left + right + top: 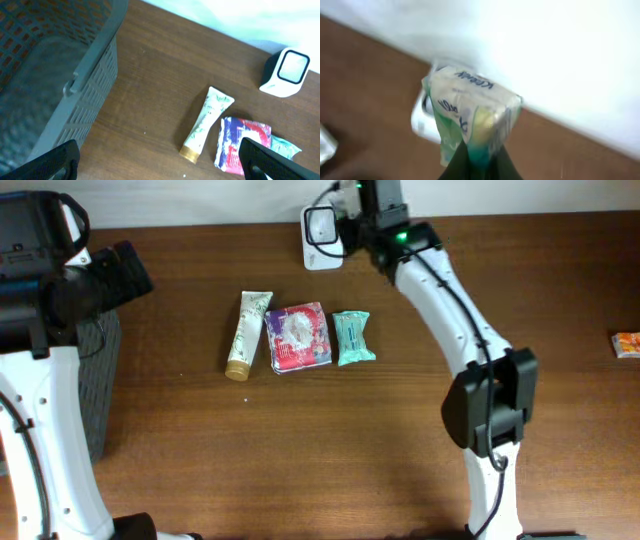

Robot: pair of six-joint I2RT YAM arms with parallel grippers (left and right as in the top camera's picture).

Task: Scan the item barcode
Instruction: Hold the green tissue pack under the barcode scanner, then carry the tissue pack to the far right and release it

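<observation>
My right gripper (480, 159) is shut on the lower end of a white and green tissue pack (470, 112). It holds the pack up just in front of the white barcode scanner (419, 122), which the pack mostly hides in the right wrist view. From overhead, the right gripper (352, 210) is at the table's far edge, next to the scanner (320, 228). My left gripper (160, 167) hangs open and holds nothing, above bare wood between the basket and the row of items. The scanner (285, 72) shows at the upper right of the left wrist view.
A cream tube (248, 332), a red and blue packet (298, 337) and a teal pack (352, 338) lie side by side mid-table. A grey mesh basket (100, 380) stands at the left edge. An orange item (626, 343) lies at the far right.
</observation>
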